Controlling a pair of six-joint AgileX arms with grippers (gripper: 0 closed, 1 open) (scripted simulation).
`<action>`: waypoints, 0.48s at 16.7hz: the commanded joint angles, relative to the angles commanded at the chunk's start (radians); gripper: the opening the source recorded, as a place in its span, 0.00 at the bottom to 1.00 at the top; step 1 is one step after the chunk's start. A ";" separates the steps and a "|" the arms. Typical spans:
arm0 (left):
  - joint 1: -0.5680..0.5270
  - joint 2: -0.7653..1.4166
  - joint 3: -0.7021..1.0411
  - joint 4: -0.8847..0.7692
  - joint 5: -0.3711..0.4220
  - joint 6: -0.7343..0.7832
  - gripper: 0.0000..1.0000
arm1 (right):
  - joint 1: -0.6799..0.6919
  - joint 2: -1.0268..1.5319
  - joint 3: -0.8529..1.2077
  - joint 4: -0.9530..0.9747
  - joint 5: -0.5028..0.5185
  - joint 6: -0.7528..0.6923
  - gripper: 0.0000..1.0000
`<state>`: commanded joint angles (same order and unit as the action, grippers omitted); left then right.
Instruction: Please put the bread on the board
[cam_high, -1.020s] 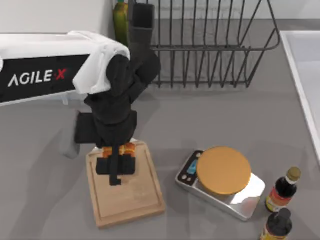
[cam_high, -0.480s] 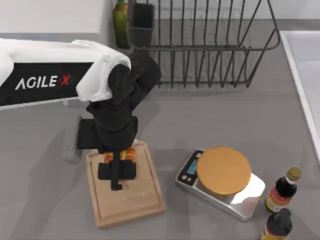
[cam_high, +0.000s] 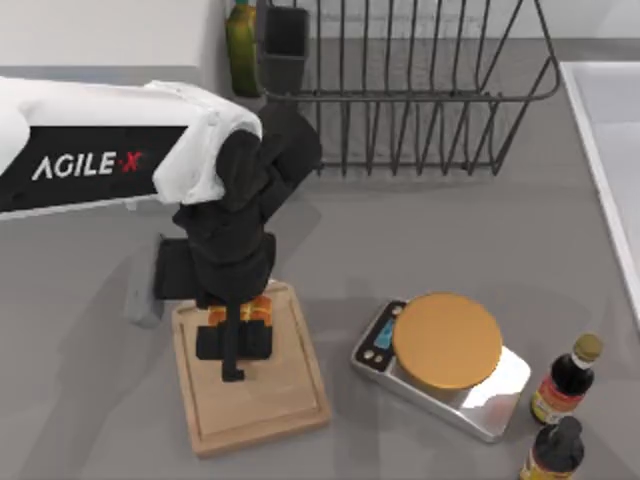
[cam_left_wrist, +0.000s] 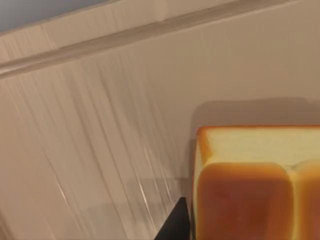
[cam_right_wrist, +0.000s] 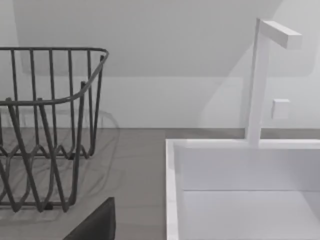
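Over the far end of the board (cam_high: 262, 405), the left gripper (cam_high: 235, 335) hangs with the bread (cam_high: 256, 309) clamped between its fingers; the loaf sits low over the wood near the board's far edge, and whether it already touches cannot be told from above. In the left wrist view the bread (cam_left_wrist: 250, 185) shows its pale cut side and glossy orange crust close against the board (cam_left_wrist: 100, 125), with the rim groove running past beyond it and one dark fingertip (cam_left_wrist: 176, 225) just beside the loaf.

The step in hand looks like the final lowering and release. To do it well, the arm should ease straight down until the loaf rests flat on the wood, well inside the groove rather than across it, then part the fingers fully before lifting so the soft bread is not dragged or tipped. A vertical retreat would keep the loaf from sliding toward the far edge, where little margin remains.

Readable writing is scarce: "AGILE X" stands in white letters, the X in red, on the black panel of the left arm (cam_high: 90, 160). The scale (cam_high: 440, 365) near the table's near right carries a small blue display whose figures are too small to read, as are the bottle labels (cam_high: 555, 395).

The right arm is parked by the sink (cam_right_wrist: 240, 190); its finger state cannot be told.
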<state>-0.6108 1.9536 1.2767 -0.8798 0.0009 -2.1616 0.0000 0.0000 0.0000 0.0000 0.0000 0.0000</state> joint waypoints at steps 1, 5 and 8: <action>0.000 0.000 0.000 0.000 0.000 0.000 0.68 | 0.000 0.000 0.000 0.000 0.000 0.000 1.00; 0.000 0.000 0.000 0.000 0.000 0.000 0.98 | 0.000 0.000 0.000 0.000 0.000 0.000 1.00; 0.000 0.000 0.000 0.000 0.000 0.000 1.00 | 0.000 0.000 0.000 0.000 0.000 0.000 1.00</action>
<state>-0.6108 1.9536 1.2767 -0.8798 0.0009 -2.1616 0.0000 0.0000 0.0000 0.0000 0.0000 0.0000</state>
